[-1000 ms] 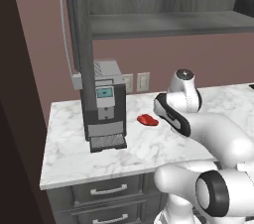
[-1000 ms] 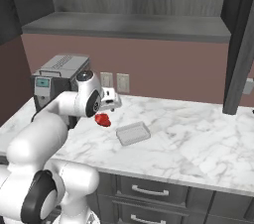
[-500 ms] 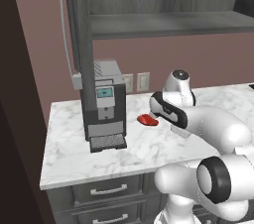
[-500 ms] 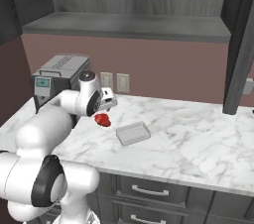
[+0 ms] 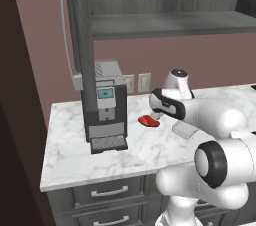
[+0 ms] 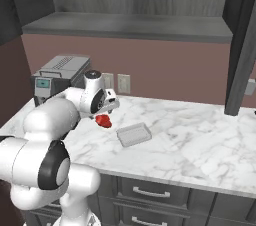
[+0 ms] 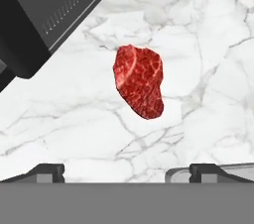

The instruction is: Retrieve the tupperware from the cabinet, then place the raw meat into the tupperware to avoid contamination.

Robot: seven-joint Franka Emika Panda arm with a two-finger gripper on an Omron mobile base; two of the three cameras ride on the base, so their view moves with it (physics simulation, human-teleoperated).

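- Raw meat [image 7: 139, 81] lies flat on the white marble counter [image 6: 200, 135], bare stone all around it, nothing touching it. Also visible as a red patch in left base view [image 5: 148, 121] and right base view [image 6: 103, 120].
- Gripper [image 7: 127, 171] hangs above the meat, looking down at it; the two dark fingertips [image 7: 47, 170] sit far apart at the bottom of hand view, so the claw is spread wide with nothing between the tips. Meat sits ahead of the gap, roughly centred between the tips.
- In right base view the hand [image 6: 106, 101] is just above and behind the meat, not touching it.
- Tupperware [image 6: 133, 134] is out on the counter, upright, nothing visible inside, near the meat on the side away from the coffee machine. In left base view most of it [image 5: 184, 130] shows below the arm.
- Coffee machine [image 5: 103, 105] stands on the counter at the far side of the meat from the tupperware; its dark base [image 7: 44, 15] fills the upper left corner of hand view.
- Cabinet door [image 5: 80, 45] stands open above the coffee machine, silver bar handle [image 5: 63, 30] on its edge; shelf [image 5: 165, 22] behind it.
- Two wall outlets [image 6: 116, 82] on the backsplash behind the hand.
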